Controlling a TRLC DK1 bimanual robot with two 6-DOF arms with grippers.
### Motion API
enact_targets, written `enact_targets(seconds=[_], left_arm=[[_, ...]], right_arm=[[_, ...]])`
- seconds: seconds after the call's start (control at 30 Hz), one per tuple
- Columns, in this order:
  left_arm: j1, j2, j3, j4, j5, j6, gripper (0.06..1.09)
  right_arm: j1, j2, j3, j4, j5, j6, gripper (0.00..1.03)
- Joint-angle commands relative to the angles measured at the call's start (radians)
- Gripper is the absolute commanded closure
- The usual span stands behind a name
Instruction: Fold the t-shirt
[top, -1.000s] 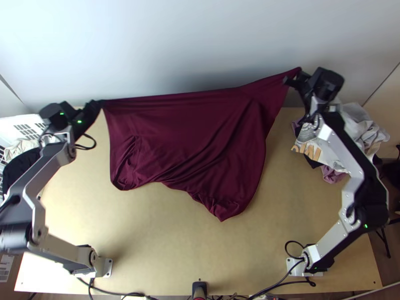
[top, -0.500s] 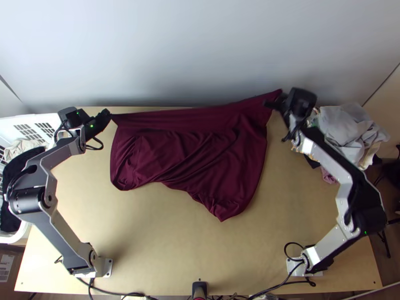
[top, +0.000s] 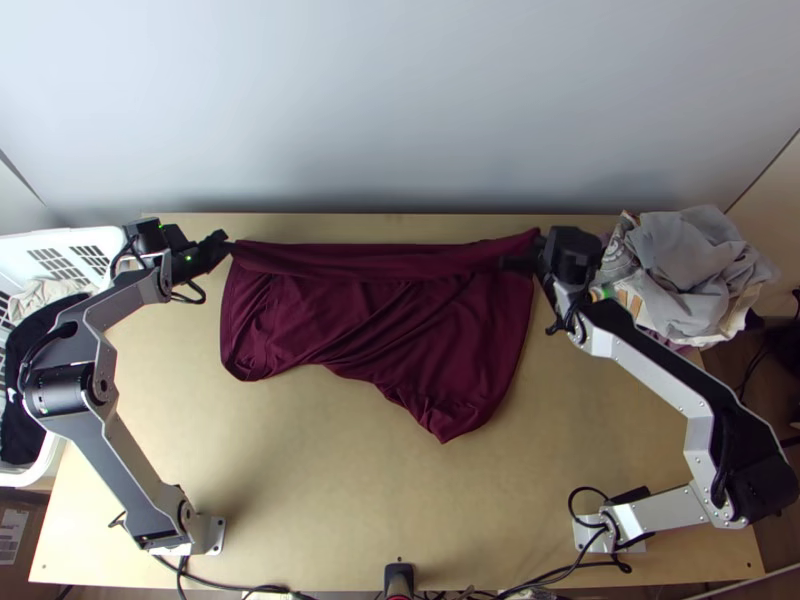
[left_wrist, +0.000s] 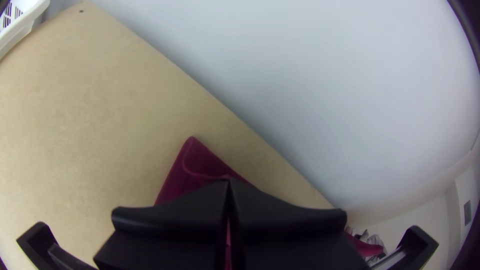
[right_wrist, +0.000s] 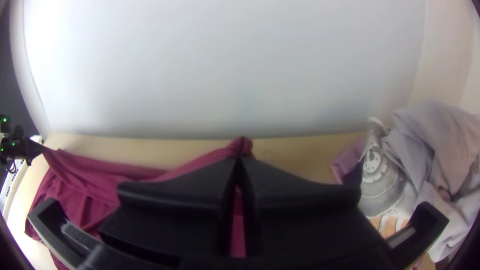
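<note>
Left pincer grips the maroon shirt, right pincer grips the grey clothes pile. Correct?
Not the right one: the right wrist view shows the right pincer shut on the maroon shirt too; the grey clothes pile lies off to one side. Left's as stated.

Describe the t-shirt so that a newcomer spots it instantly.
Look at the light wooden table, near its far edge. The t-shirt spans between the left gripper and the right gripper, wrinkled and plain dark red, unlike the mostly pale clothes heaped to the right.
</note>
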Motion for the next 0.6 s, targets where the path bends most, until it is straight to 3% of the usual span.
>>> enact_targets(seconds=[0.0,0.13,0.27,0.33,0.4,0.43,0.47,0.5,0.57], left_arm=[[0.019,0.008,0.015,-0.096,0.010,0.082,1.05],[0.040,0.016,0.049,-0.176,0.033,0.093,1.05],[0.057,0.039,0.093,-0.245,0.048,0.072,1.05],[0.068,0.060,0.133,-0.334,0.099,0.053,1.01],[0.072,0.069,0.162,-0.423,0.165,0.062,0.80],[0.074,0.063,0.170,-0.464,0.200,0.093,0.60],[0.074,0.049,0.170,-0.503,0.220,0.127,0.37],[0.074,0.034,0.171,-0.523,0.223,0.137,0.20],[0.083,0.014,0.173,-0.573,0.244,0.145,0.12]], right_arm=[[0.047,-0.021,-0.066,-0.087,0.007,-0.013,1.00],[0.095,-0.004,-0.080,-0.176,0.007,-0.030,1.00],[0.113,0.002,-0.123,-0.174,-0.042,0.010,1.00],[0.116,0.031,-0.161,-0.127,-0.054,0.009,1.00],[0.116,0.048,-0.177,-0.107,-0.062,0.004,1.00],[0.116,0.042,-0.183,-0.110,-0.066,0.003,0.98],[0.116,0.027,-0.193,-0.112,-0.066,0.000,0.89],[0.116,0.008,-0.207,-0.112,-0.074,0.000,0.74],[0.116,-0.039,-0.239,-0.113,-0.115,0.003,0.30]])
